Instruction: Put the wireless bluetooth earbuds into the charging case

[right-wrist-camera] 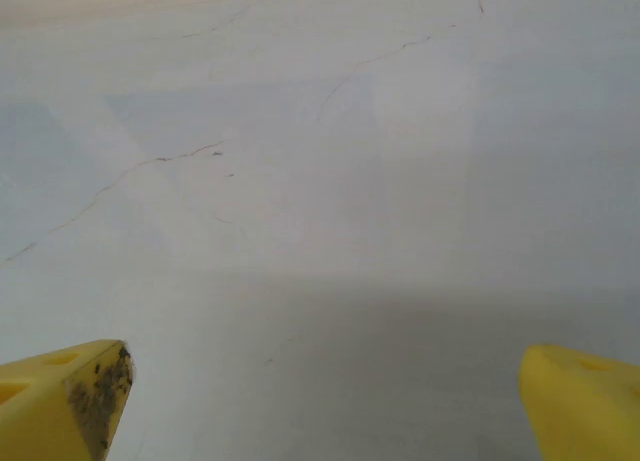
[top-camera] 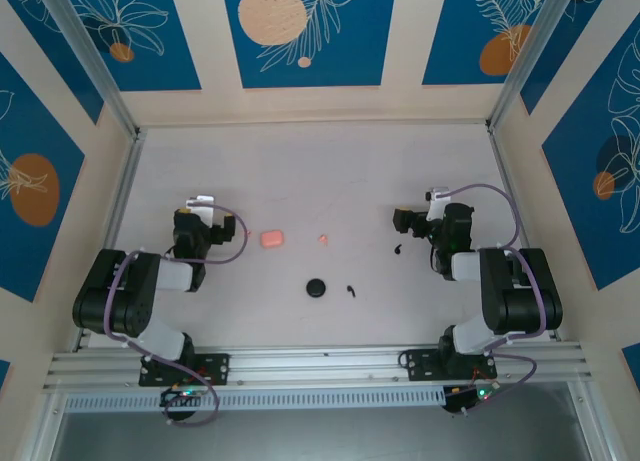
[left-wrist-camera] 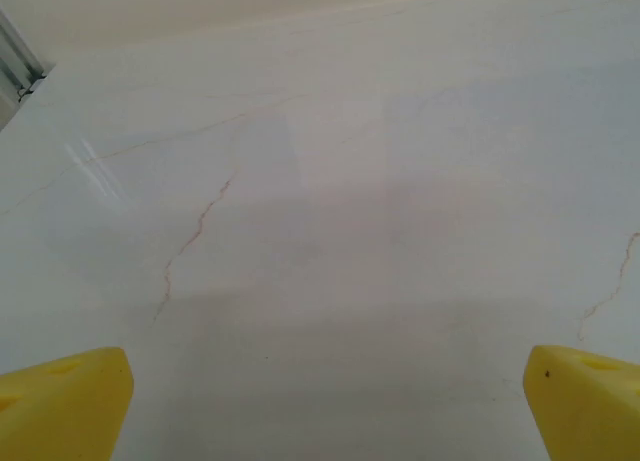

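1. Between both tools on the tabletop [top-camera: 300, 181]: pink earbud [top-camera: 323, 239], pink box [top-camera: 272, 238], black disc [top-camera: 316, 287] and black earbuds [top-camera: 351, 289], spread apart, likely for clean single picks.
2. Left tool [left-wrist-camera: 322, 406], right tool [right-wrist-camera: 322, 406]: both released, holding nothing, parked wide of the parts.

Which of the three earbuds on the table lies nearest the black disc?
The black earbud just right of the black disc. The other black earbud lies farther off to the right, and the pink earbud sits well beyond the disc.
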You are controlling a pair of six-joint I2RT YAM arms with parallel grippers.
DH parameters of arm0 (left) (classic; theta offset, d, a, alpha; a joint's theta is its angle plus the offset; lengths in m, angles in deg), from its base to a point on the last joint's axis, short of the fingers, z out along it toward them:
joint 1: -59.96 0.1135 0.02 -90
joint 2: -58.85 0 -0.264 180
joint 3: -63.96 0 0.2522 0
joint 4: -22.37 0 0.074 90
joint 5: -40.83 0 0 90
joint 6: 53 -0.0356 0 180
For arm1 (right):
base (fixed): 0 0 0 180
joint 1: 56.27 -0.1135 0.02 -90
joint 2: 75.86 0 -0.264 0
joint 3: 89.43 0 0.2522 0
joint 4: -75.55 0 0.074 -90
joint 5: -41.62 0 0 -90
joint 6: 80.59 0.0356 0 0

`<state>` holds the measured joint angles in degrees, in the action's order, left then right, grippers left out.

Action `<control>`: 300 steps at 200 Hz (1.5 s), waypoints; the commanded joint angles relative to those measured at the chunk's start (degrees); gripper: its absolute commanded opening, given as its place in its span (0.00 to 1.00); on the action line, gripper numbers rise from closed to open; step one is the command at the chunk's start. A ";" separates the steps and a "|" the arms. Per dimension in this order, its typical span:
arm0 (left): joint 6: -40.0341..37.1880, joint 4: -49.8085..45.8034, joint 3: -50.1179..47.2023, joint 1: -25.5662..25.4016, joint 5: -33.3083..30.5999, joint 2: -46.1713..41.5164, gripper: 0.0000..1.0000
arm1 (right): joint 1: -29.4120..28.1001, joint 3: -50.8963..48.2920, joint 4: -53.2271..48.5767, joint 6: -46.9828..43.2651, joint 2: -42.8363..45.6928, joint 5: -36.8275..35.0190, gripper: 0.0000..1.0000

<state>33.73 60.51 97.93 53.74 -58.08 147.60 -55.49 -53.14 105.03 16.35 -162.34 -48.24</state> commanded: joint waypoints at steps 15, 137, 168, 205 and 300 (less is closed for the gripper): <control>1.12 2.32 0.89 0.86 -0.85 0.59 1.00 | 0.28 1.63 2.31 -1.50 -0.78 -0.93 0.99; 1.16 2.16 0.97 0.86 -0.76 0.60 1.00 | 0.28 1.64 2.29 -1.49 -0.73 -0.93 0.99; 1.16 2.15 1.06 0.86 -0.67 0.63 1.00 | 0.28 1.60 2.29 -1.49 -0.75 -0.93 0.99; 0.99 2.04 1.06 0.94 -0.06 0.63 1.00 | 0.28 1.64 2.29 -1.51 -0.75 -0.93 0.99; 0.39 0.04 1.42 0.78 0.77 -1.05 1.00 | 0.27 3.29 -3.60 -1.63 2.94 -0.42 0.99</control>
<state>33.91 60.53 97.93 53.85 -58.25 147.60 -55.49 -53.03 104.86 16.17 -162.29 -48.24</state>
